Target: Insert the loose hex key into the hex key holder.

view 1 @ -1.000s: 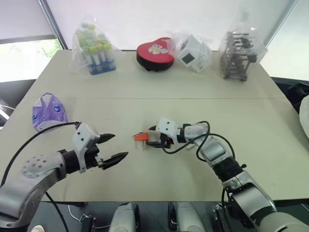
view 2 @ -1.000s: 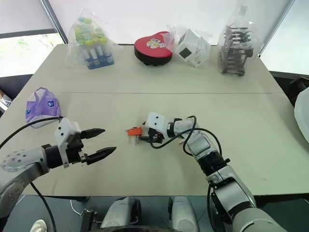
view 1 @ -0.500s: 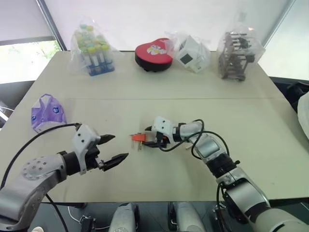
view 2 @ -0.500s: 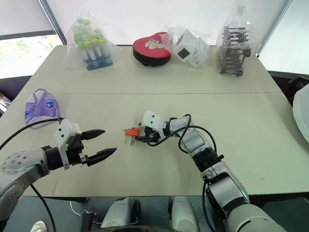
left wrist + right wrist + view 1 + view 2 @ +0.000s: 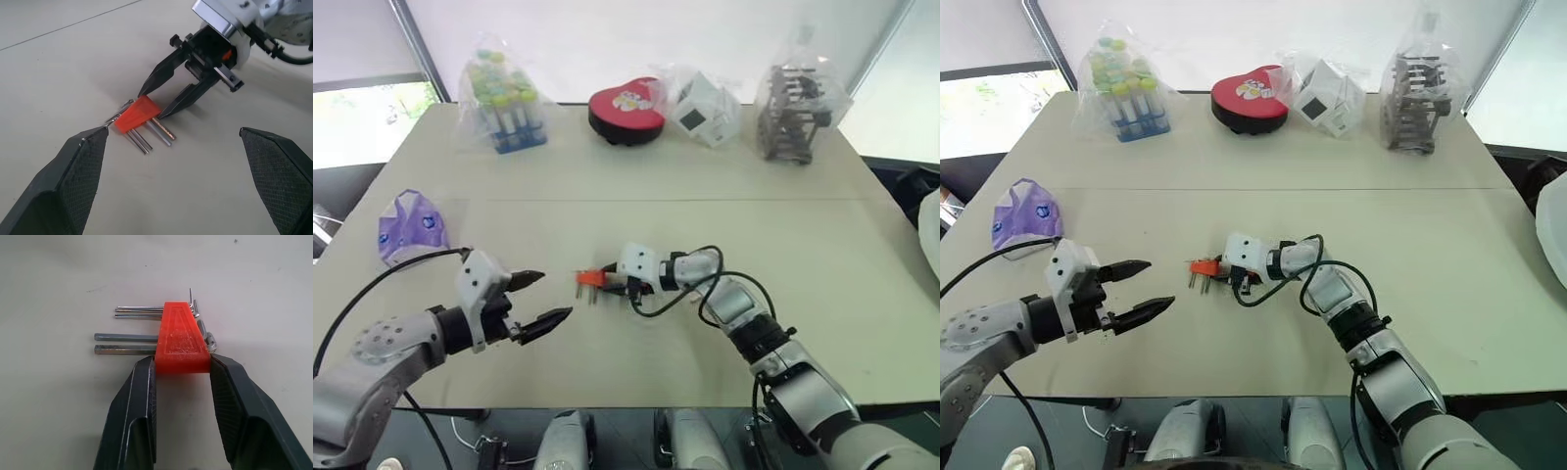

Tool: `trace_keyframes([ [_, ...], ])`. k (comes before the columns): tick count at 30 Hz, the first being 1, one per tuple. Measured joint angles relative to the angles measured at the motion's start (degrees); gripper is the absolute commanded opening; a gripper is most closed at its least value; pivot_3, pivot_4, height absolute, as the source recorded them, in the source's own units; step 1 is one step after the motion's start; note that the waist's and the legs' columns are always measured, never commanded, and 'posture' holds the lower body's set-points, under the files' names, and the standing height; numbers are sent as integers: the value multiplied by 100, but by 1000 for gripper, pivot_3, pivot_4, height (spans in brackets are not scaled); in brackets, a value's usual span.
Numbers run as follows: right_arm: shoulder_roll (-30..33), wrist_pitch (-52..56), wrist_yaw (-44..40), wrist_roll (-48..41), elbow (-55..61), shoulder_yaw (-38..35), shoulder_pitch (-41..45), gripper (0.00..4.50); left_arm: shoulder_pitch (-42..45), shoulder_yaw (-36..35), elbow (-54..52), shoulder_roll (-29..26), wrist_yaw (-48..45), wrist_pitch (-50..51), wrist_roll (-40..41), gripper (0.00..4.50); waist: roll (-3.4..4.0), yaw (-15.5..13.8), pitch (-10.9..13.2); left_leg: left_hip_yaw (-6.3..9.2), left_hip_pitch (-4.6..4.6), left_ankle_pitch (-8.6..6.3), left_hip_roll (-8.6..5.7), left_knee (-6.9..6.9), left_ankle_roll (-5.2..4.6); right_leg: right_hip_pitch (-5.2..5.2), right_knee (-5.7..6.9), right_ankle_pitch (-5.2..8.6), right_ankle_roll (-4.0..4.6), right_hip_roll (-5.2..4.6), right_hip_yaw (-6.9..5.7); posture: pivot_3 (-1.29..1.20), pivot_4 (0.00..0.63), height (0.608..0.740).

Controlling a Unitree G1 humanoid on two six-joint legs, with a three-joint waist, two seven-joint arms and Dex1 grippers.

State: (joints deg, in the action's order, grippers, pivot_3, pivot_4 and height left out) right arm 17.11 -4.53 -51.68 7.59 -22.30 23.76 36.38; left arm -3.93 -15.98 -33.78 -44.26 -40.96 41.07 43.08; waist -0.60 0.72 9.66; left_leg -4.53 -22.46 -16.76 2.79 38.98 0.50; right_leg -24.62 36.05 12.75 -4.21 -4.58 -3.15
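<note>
Orange hex key holder (image 5: 182,339) between right tool (image 5: 181,382) fingers

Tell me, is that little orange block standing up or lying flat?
Lying flat: the hex key holder rests on the table, its metal keys level along the surface.

The right gripper (image 5: 180,377) lay low over the table, its two black fingers closed against the wide end of the hex key holder (image 5: 181,339). The left gripper (image 5: 536,300) hovered well apart from the holder, fingers spread wide, pointing toward it.
</note>
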Motion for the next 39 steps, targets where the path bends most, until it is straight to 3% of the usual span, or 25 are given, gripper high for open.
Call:
trace_keyframes([
  [7,1111,-2164,1480,1058,61,-285,163,978,1005,-350,1122,-82,-153,307,436,4500,-11,13,26,-6,-13,1,-8,3,2,-2,-7,5,-9,-5,0,0,150,740],
  [16,1385,-3838,2478,1396,759,-743,535,978,2785,439,2012,346,-547,641,661,4500,-17,22,32,-14,-12,7,-5,2,14,-1,-4,-5,-31,-1,0,0,150,740],
  [24,1543,-4242,2477,1379,1149,-756,552,978,3439,828,2356,522,-882,707,611,4500,-18,24,35,-14,-11,7,-6,2,13,-1,-5,-4,-29,-2,1,0,150,740],
  [39,1534,-4258,2205,1335,1260,-714,550,978,3663,868,2502,846,-960,710,584,4500,-19,14,36,-12,-12,8,-5,3,13,-1,-4,2,-19,-3,1,0,150,740],
])
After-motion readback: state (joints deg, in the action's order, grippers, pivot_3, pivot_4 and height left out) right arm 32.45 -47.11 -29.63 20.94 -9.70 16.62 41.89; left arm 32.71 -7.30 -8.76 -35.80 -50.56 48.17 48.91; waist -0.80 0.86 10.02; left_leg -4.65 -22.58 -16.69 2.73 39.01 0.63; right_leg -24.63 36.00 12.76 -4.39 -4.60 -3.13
